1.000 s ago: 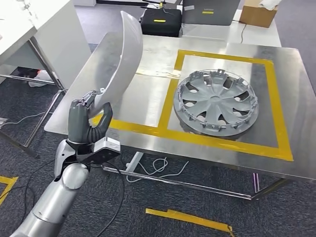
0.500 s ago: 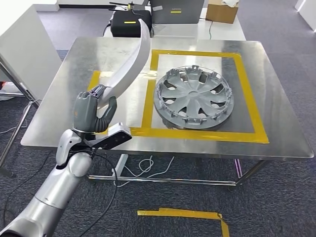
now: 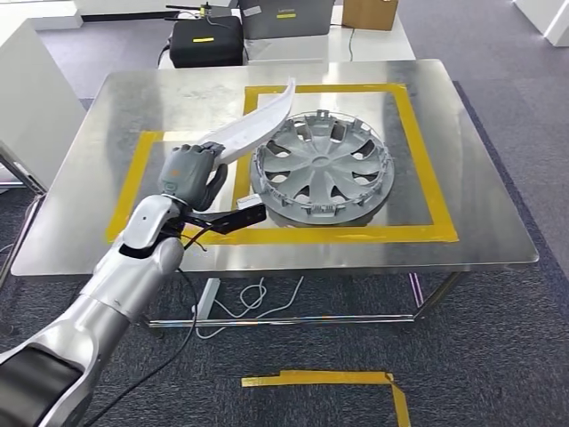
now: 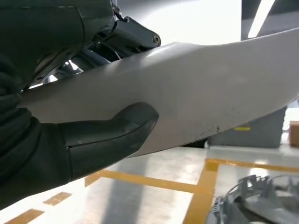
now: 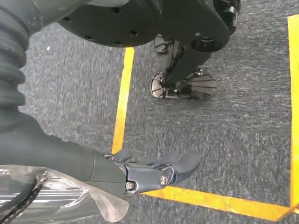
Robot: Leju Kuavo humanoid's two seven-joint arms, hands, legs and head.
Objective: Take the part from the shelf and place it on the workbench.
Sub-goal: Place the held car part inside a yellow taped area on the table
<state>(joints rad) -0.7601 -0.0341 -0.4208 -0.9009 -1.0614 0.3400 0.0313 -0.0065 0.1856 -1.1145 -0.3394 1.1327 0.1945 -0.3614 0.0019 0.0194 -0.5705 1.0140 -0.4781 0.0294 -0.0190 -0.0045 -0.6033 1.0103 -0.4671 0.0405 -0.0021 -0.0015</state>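
Note:
My left hand [image 3: 191,173] grips one end of the part [image 3: 258,124], a long curved white panel. The panel slants low over the steel workbench [image 3: 469,205], its far tip reaching past the edge of a grey hubcap [image 3: 321,165] that lies inside a yellow taped frame [image 3: 420,151]. In the left wrist view the thick thumb [image 4: 109,133] presses against the panel [image 4: 211,88], with the bench and tape beneath. My right hand [image 5: 155,170] hangs over the carpet, its fingers stretched out and holding nothing.
A black case [image 3: 204,42] and a cardboard box [image 3: 369,12] stand beyond the bench's far edge. A white cabinet [image 3: 27,98] flanks the bench's left end. Cables [image 3: 255,298] trail under the bench; yellow tape [image 3: 322,381] marks the floor in front.
The camera has turned, so the bench now lies square in front. My left arm has reached over the bench, and the panel has tipped from nearly upright to a low slant beside the hubcap.

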